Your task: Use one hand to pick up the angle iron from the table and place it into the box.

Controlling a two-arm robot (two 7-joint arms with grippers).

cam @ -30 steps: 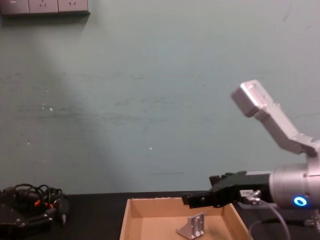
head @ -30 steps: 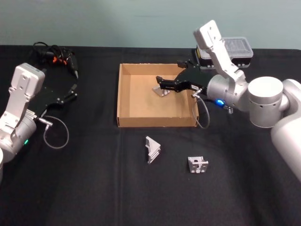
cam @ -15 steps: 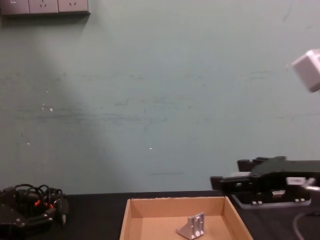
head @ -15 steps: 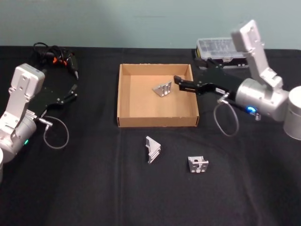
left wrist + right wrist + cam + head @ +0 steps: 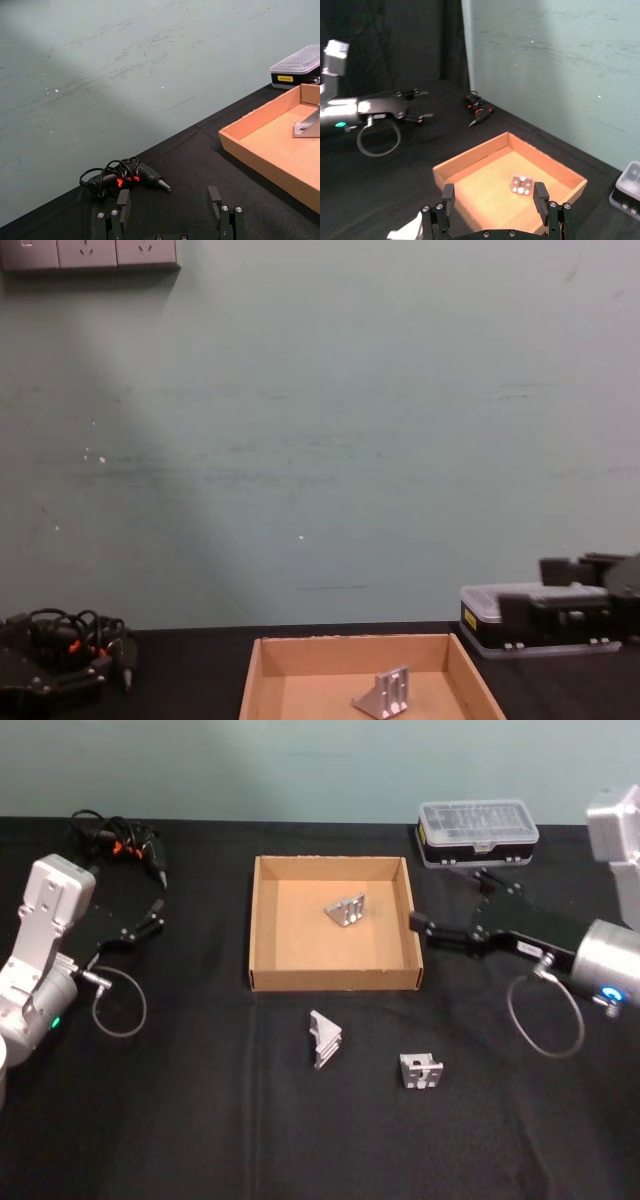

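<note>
Black table (image 5: 200, 1120) nearest me holds one loose angle iron (image 5: 324, 1038) and a second loose one (image 5: 421, 1070). Beyond them my right gripper (image 5: 418, 924) has backed out past the box (image 5: 262, 920), fingers spread and empty, so the boxed angle iron (image 5: 346, 909) counts as delivered. It sits toward the far wall, one leg flat, one upright, long edge slanting near-left to far-right. Left gripper (image 5: 152, 915) is parked, open

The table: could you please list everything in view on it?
table: one, black.
box: one, tan, table centre.
angle iron: one, silver, inside the box.
loose angle irons: two, silver, in front of the box.
plastic case: one, clear lid, black base, behind the box, right.
corded tool: one, black and red-orange, far left.
left end effector: one, black, open, left of the box.
right end effector: one, black, open, right of the box.
</note>
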